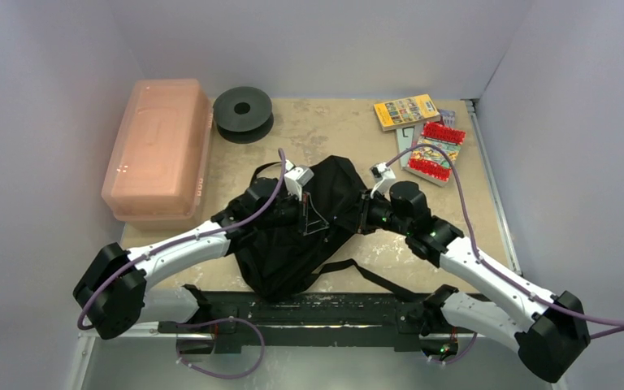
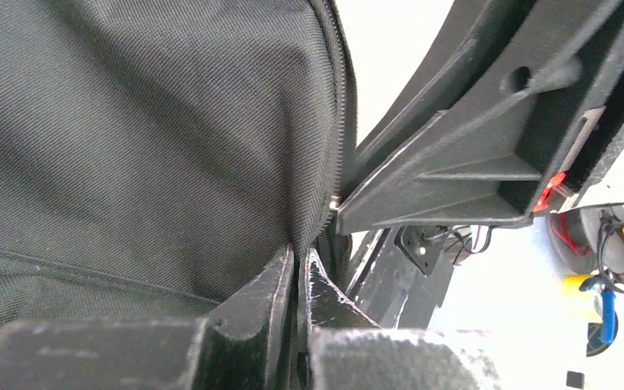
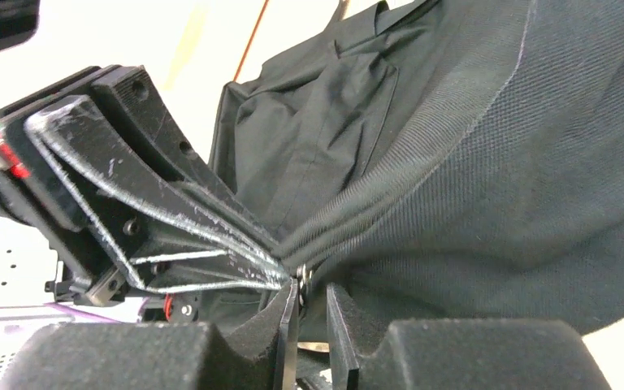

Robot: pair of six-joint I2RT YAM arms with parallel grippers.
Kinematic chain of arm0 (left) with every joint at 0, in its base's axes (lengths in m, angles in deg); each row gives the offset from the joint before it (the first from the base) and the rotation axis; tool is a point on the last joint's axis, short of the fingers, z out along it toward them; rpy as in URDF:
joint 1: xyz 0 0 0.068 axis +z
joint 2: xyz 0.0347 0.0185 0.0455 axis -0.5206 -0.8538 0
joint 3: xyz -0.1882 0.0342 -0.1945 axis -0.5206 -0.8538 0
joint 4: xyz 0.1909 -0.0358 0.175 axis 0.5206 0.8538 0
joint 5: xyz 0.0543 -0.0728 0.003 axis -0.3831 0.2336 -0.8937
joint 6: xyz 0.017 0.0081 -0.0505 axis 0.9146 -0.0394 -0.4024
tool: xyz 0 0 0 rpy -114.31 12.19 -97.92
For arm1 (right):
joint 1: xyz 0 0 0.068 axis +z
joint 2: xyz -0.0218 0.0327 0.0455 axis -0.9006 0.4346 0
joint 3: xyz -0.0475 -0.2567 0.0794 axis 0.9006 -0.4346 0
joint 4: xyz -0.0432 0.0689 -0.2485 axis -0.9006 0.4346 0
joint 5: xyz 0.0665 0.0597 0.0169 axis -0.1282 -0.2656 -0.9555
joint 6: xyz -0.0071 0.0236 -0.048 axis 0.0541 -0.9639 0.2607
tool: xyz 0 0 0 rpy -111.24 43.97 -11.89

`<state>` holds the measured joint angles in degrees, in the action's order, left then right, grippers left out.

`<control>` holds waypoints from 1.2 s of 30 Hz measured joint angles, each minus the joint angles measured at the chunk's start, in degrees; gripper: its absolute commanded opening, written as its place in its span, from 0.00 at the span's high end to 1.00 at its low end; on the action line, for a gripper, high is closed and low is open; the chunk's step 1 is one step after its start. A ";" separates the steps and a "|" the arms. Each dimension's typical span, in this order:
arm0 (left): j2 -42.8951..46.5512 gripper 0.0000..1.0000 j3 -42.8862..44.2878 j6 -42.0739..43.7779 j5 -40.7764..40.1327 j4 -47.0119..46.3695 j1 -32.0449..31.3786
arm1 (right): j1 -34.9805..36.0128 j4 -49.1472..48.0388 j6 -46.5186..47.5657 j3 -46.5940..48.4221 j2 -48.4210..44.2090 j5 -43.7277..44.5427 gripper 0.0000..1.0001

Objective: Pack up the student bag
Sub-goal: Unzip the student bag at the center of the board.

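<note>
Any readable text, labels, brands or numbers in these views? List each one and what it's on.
No text can be read in any view.
Print on the yellow box: too small to read.
Print on the colourful pack next to it: too small and blurred to read.
No label or marking shows on the student bag, the pink box or the black spool.

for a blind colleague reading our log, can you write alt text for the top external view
A black backpack lies in the middle of the table, with the left end effector pinching its fabric and the right end effector slightly open at the fabric. A pink plastic box and a black spool sit at the back left, colourful books at the back right.
</note>
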<state>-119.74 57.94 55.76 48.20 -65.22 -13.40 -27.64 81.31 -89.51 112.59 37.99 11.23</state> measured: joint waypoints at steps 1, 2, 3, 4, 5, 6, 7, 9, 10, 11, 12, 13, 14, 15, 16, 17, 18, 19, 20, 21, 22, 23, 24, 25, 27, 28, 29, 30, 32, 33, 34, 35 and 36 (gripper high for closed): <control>0.20 1.00 -0.59 -0.72 0.42 -1.46 0.46 | 0.13 1.14 0.55 0.57 -0.50 0.66 0.71; 0.33 1.00 -1.25 -1.62 0.61 -2.73 0.94 | 0.11 2.12 1.03 1.03 -1.16 1.14 0.68; 0.37 1.00 -1.79 -2.25 0.83 -3.58 1.42 | 0.07 2.71 1.31 1.29 -1.79 1.46 0.67; 0.35 1.00 -2.45 -3.26 1.05 -4.59 1.95 | -0.02 3.32 1.62 1.57 -2.56 1.90 0.64; 0.35 1.00 -2.93 -4.04 1.27 -5.42 2.23 | -0.02 3.80 1.75 1.79 -3.30 2.08 0.62; 0.33 1.00 -3.28 -4.85 1.44 -6.16 2.45 | 0.00 4.13 1.75 1.95 -3.82 2.16 0.61; 0.31 1.00 -3.52 -5.29 1.49 -6.75 2.58 | 0.17 4.57 1.77 2.14 -4.31 2.23 0.59; 0.26 1.00 -3.82 -6.45 1.53 -7.76 2.78 | 1.09 5.44 1.86 2.47 -4.83 2.91 0.55; 0.26 1.00 -3.85 -6.73 1.57 -7.98 2.78 | 2.12 6.19 1.95 2.86 -4.83 4.11 0.54; 0.26 1.00 -3.85 -7.06 1.60 -8.22 2.78 | 3.39 7.37 2.05 3.58 -4.57 5.55 0.53; 0.26 1.00 -3.85 -7.45 1.62 -8.33 2.78 | 5.03 8.57 2.25 4.61 -4.04 7.34 0.53; 0.26 1.00 -3.85 -7.67 1.68 -8.46 2.78 | 6.40 9.31 2.36 5.51 -3.48 8.70 0.53; 0.26 1.00 -3.85 -7.87 1.66 -8.55 2.78 | 8.02 10.27 2.47 6.73 -2.58 10.71 0.53; 0.26 1.00 -3.85 -8.00 1.68 -8.63 2.78 | 9.38 10.95 2.56 7.78 -1.66 12.41 0.55; 0.26 1.00 -3.85 -8.04 1.66 -8.68 2.78 | 10.29 11.41 2.62 8.48 -0.90 13.77 0.57; 0.26 1.00 -3.85 -8.07 1.66 -8.70 2.78 | 11.06 11.91 2.75 8.96 -0.11 15.08 0.59; 0.26 1.00 -3.85 -8.09 1.66 -8.68 2.78 | 11.43 12.22 2.82 9.14 0.50 16.02 0.61; 0.26 1.00 -3.85 -8.11 1.66 -8.68 2.78 | 11.69 12.59 2.84 9.22 1.25 17.16 0.61; 0.26 1.00 -3.85 -8.11 1.66 -8.68 2.78 | 12.11 12.98 2.84 9.29 1.99 17.88 0.61; 0.26 1.00 -3.85 -8.13 1.66 -8.68 2.78 | 12.55 13.44 2.84 9.42 2.78 18.93 0.61; 0.26 1.00 -3.85 -8.15 1.66 -8.68 2.78 | 13.09 14.05 2.86 9.57 3.61 19.98 0.61; 0.26 1.00 -3.85 -8.17 1.66 -8.68 2.78 | 13.84 14.67 2.84 9.77 4.42 20.94 0.61; 0.26 1.00 -3.85 -8.15 1.66 -8.68 2.80 | 14.73 15.23 2.84 9.99 5.14 22.05 0.61; 0.26 1.00 -3.85 -8.15 1.66 -8.68 2.82 | 15.67 15.67 2.84 10.23 5.79 23.06 0.62; 0.26 1.00 -3.85 -8.15 1.66 -8.68 2.84 | 17.29 16.68 2.84 11.04 6.95 24.87 0.66; 0.26 1.00 -3.85 -8.15 1.66 -8.66 2.84 | 17.79 16.98 2.86 11.41 7.39 25.29 0.69; 0.26 1.00 -3.85 -8.13 1.66 -8.66 2.89 | 18.40 17.51 2.84 11.87 7.93 26.25 0.74; 0.26 1.00 -3.85 -8.11 1.64 -8.63 2.89 | 18.73 17.88 2.86 12.24 8.28 26.73 0.78; 0.26 1.00 -3.85 -8.00 1.60 -8.33 2.93 | 19.30 18.82 2.86 12.98 8.81 28.41 0.87; 0.26 1.00 -3.85 -7.98 1.57 -8.17 2.93 | 19.39 19.26 2.84 13.27 8.94 29.33 0.90; 0.26 1.00 -3.85 -7.96 1.46 -7.91 2.93 | 19.39 19.80 2.82 13.57 9.03 30.08 0.93; 0.26 1.00 -3.85 -7.93 1.38 -7.67 2.93 | 19.41 20.41 2.75 13.92 9.07 30.91 0.94; 0.26 1.00 -3.82 -7.91 1.29 -7.50 2.93 | 19.41 21.22 2.75 14.36 9.07 31.58 0.95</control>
<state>-119.48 54.11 47.85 49.49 -72.72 -10.47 -8.23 102.53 -86.76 126.95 47.06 42.82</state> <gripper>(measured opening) 0.016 0.086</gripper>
